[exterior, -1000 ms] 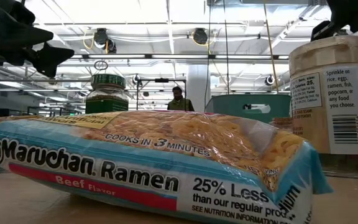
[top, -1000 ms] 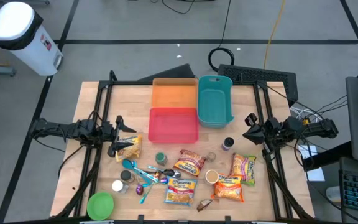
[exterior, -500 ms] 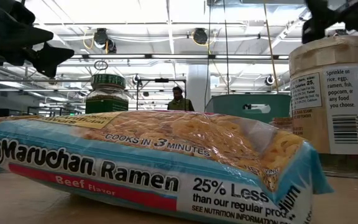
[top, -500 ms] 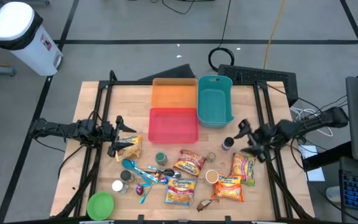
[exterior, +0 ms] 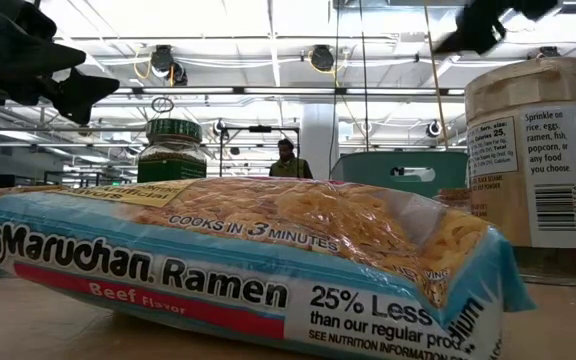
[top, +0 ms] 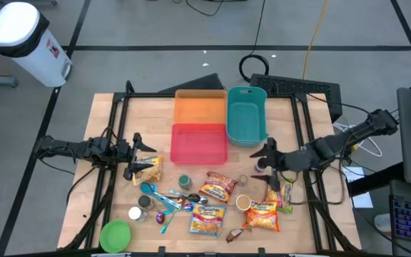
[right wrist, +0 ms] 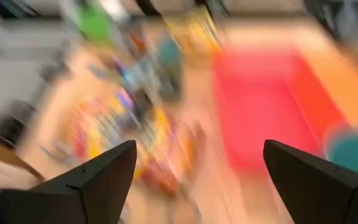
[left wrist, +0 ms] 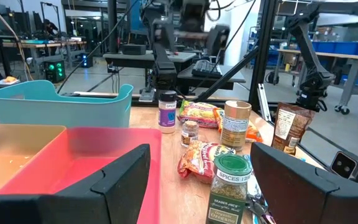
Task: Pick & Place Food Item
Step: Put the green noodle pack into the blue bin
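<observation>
Two dark jointed arms, black fingers [right wrist: 98, 177]

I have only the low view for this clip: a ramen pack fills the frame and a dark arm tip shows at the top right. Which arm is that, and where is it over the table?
Observer: It is the right pincer. It hovers above the small purple-labelled jar, just in front of the teal bin.
Operator: Is it open?
Observer: Yes. The right wrist view shows its fingers spread wide with nothing between them.
Operator: And the left arm?
Observer: The left pincer is open too. It waits on the table's left side, between a ramen pack and the red bin.
</observation>
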You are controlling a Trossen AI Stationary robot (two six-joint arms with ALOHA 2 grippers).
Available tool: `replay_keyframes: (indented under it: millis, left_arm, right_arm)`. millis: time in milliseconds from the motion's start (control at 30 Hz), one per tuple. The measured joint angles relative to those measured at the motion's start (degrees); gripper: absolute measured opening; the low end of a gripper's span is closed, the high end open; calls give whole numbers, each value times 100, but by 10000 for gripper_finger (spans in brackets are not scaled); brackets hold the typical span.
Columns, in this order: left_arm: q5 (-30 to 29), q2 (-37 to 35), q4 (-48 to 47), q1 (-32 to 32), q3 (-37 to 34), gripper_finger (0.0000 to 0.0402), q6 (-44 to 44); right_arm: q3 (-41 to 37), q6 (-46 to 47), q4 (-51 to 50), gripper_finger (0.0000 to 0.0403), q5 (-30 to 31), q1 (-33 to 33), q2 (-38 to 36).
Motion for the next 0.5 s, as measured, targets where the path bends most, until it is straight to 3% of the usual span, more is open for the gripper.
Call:
replay_keyframes:
  millis: [100, 333, 500]
  left_arm:
    - [0, 0, -2, -2, 2, 283, -2]
    - [-1, 0, -2, 1, 2, 283, -1]
    - [0, 0, -1, 0, -1, 283, 0]
  right_arm:
    - [209, 896, -803, 339, -221, 17, 64]
    - [153, 3724, -2443, 339, -2014, 103, 96]
    - [-228, 5047, -3027, 339, -2129, 569, 219]
